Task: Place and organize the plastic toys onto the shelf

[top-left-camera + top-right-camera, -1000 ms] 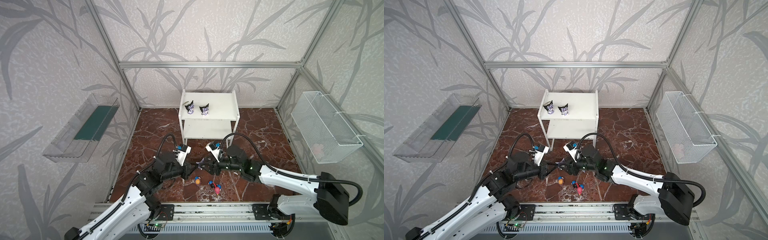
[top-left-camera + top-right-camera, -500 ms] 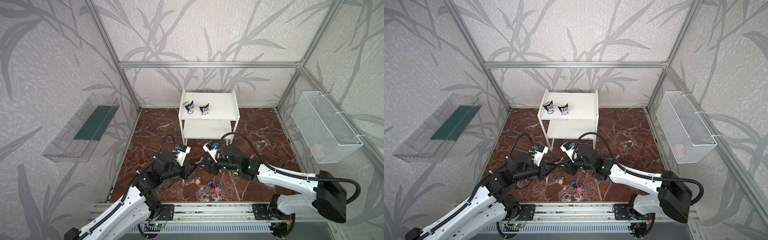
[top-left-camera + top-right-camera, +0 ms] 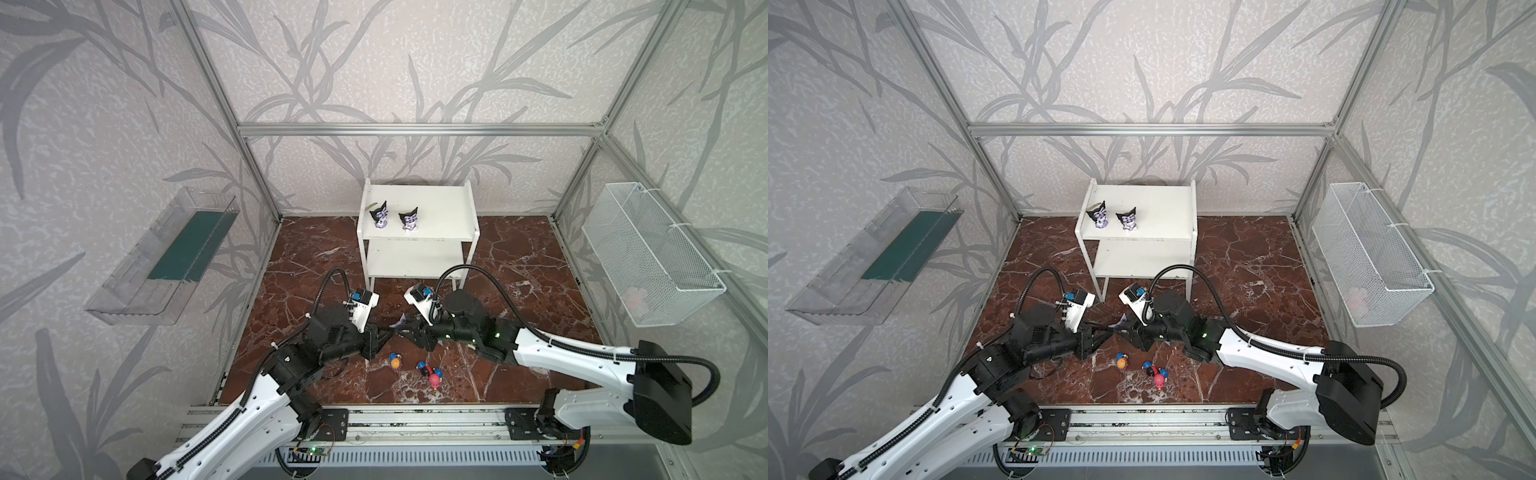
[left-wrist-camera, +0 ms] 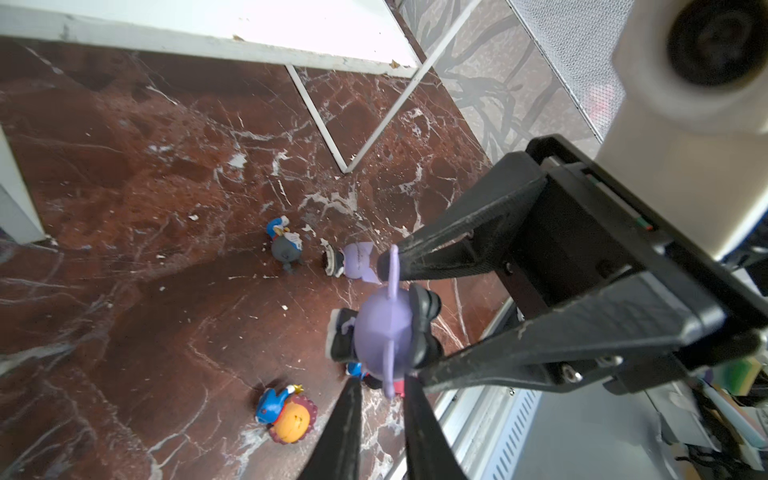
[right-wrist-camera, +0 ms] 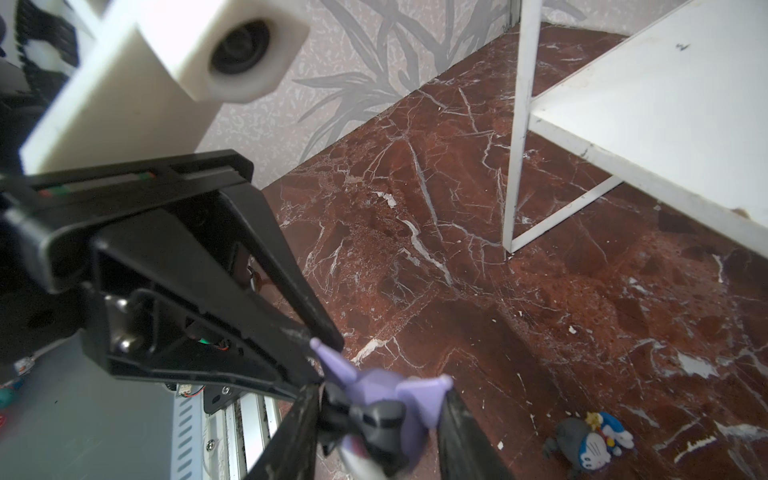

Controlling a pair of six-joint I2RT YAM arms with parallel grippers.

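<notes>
Low at centre in both top views, the right gripper (image 5: 378,399) clamps a lavender pointed-eared figurine (image 4: 382,332), the left gripper (image 4: 382,384) narrowly parted around its ear.

No words, labels, brands, numbers or signs can be read in any of the views.
</notes>
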